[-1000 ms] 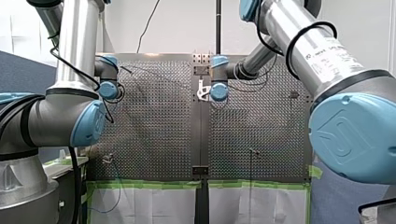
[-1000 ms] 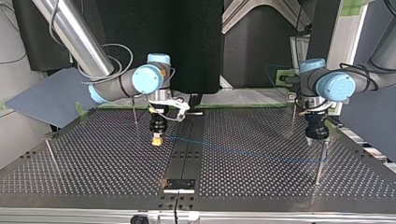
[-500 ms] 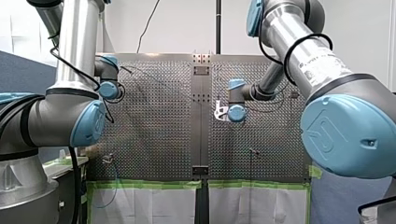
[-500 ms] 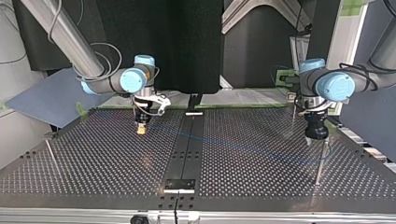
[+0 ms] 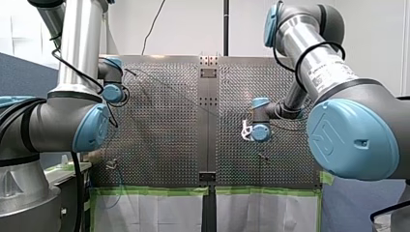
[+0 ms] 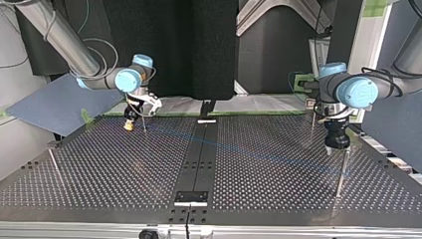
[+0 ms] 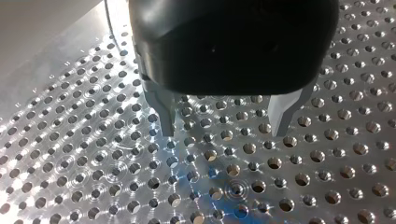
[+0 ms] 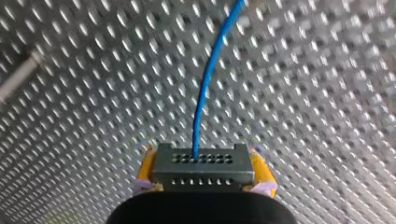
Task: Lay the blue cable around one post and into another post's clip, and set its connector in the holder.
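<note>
right gripper (image 6: 129, 125) is clamped on the dark connector (image 8: 203, 162), yellow pads (image 8: 145, 169) squeezing either side. the blue cable (image 8: 208, 79) runs straight out ahead of it over the perforated table (image 6: 99, 169). in the top view that hand hangs at about ten o'clock on the table, and a thin post (image 6: 143, 119) stands just beside it at its three o'clock. the cable crosses from there to about four o'clock, toward the second post (image 6: 340, 174) by my left gripper (image 7: 224, 125). that one's metal fingers (image 7: 164, 112) stand wide apart with nothing between them.

my read: i'm leading the line round the thin post. to do it well, i'd carry the connector past the post's far side and low, so the cable catches the shaft and doesn't ride over the tip. easy on the tension, since a hard pull could drag the line off the second post. no wrist twist, or the cable kinks at the connector.
</note>
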Tool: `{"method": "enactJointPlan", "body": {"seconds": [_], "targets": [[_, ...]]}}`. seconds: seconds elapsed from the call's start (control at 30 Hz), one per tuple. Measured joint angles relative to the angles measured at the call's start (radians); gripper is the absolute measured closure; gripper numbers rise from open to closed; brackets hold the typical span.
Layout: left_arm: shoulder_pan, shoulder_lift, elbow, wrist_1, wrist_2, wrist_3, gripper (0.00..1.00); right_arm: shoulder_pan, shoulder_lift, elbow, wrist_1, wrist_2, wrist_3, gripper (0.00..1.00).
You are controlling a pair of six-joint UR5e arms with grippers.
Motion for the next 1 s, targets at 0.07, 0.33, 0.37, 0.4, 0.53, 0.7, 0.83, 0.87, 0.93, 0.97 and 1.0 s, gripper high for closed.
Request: {"method": "enactJointPlan", "body": {"seconds": [0.07, 0.33, 0.37, 0.4, 0.53, 0.7, 0.83, 0.87, 0.93, 0.97, 1.0], "targets": [[0.0, 0.0, 0.0, 0.0, 0.0, 0.001, 0.0, 0.007, -0.016, 0.017, -0.017, 0.017, -0.017, 1.0], [0.0, 0.0, 0.0, 0.0, 0.0, 0.0, 0.0, 0.07, -0.086, 0.088, -0.087, 0.087, -0.075, 1.0], [0.0, 0.0, 0.0, 0.0, 0.0, -0.001, 0.0, 0.077, -0.093, 0.095, -0.095, 0.095, -0.074, 1.0], [0.0, 0.0, 0.0, 0.0, 0.001, -0.001, 0.0, 0.084, -0.101, 0.102, -0.102, 0.101, -0.072, 1.0], [0.0, 0.0, 0.0, 0.0, 0.001, -0.001, 0.0, 0.106, -0.137, 0.138, -0.138, 0.119, -0.059, 1.0], [-0.001, 0.0, 0.0, 0.0, 0.0, -0.002, 0.0, 0.092, -0.144, 0.179, -0.179, 0.141, -0.029, 1.0], [-0.001, 0.0, 0.0, 0.0, 0.001, -0.002, 0.0, 0.063, -0.117, 0.213, -0.213, 0.136, 0.005, 1.0], [-0.001, 0.0, 0.0, 0.0, 0.0, -0.001, 0.0, 0.056, -0.11, 0.221, -0.221, 0.13, 0.012, 1.0], [-0.001, 0.0, 0.0, 0.0, 0.001, -0.001, 0.0, 0.039, -0.093, 0.238, -0.238, 0.116, 0.03, 1.0], [-0.001, 0.0, 0.0, 0.0, 0.001, 0.0, 0.0, 0.031, -0.086, 0.246, -0.246, 0.109, 0.037, 1.0], [-0.001, 0.0, 0.0, 0.0, 0.001, 0.0, 0.0, 0.023, -0.08, 0.253, -0.253, 0.102, 0.045, 1.0]]}}
